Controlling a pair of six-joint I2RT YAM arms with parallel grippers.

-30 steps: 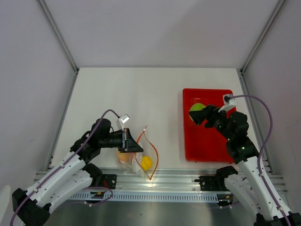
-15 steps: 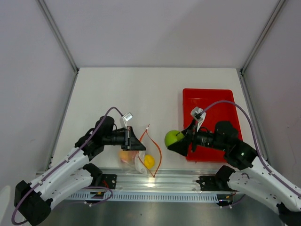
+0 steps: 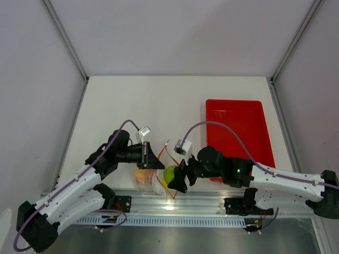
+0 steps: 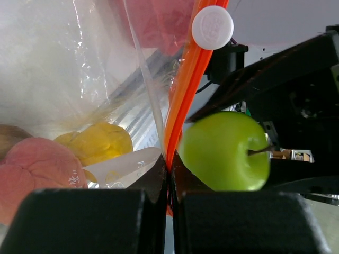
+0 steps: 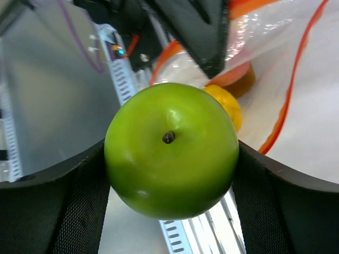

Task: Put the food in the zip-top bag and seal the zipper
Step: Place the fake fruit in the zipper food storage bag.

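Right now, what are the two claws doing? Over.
Left gripper shut on zipper, bag mouth held open. Right gripper gripping green apple at the mouth. Yellow fruit, pink fruit inside. Path unblocked.

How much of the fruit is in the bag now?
Done: a yellow piece and a pink piece lie inside the bag, and the red tray shows no fruit. In hand: the right gripper holds the green apple at the bag's mouth, while the left gripper pinches the zipper. Still to do: drop the apple in, then seal the zipper.
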